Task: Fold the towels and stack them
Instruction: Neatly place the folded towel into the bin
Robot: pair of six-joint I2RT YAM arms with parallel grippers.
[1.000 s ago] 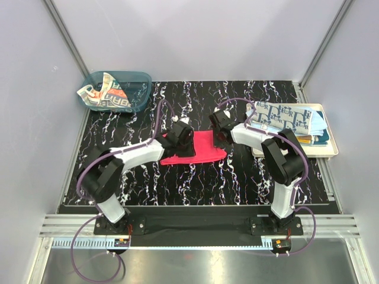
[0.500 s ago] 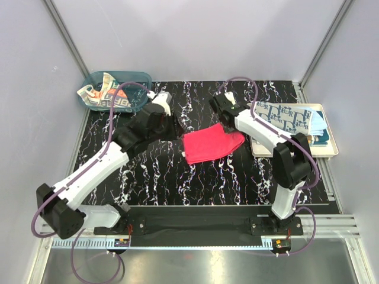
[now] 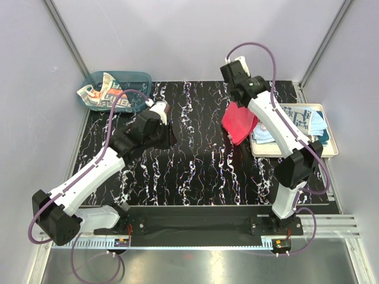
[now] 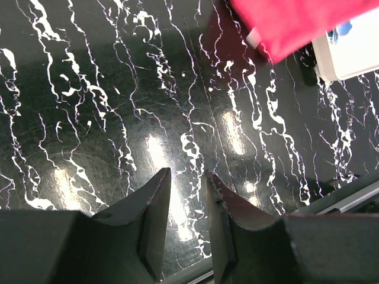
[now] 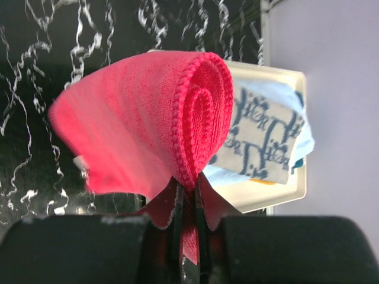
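A folded red-pink towel hangs in the air just left of the cream tray, and my right gripper is shut on its upper edge. In the right wrist view the red-pink towel curls over my right gripper, whose jaws pinch its hem. On the tray lies a stack topped by a white towel with dark blue print over a light blue one. My left gripper hovers over the bare table left of centre. Seen from the left wrist, the left gripper is open with nothing between its fingers.
A translucent teal bin at the back left holds a crumpled red and teal lettered towel. The black marbled table lies between the arms. Grey walls and metal posts close in the sides and back.
My right gripper has lifted the red-pink towel off the table and carried it up and right, to the tray's left edge. My left arm has drawn back left, away from the towel.
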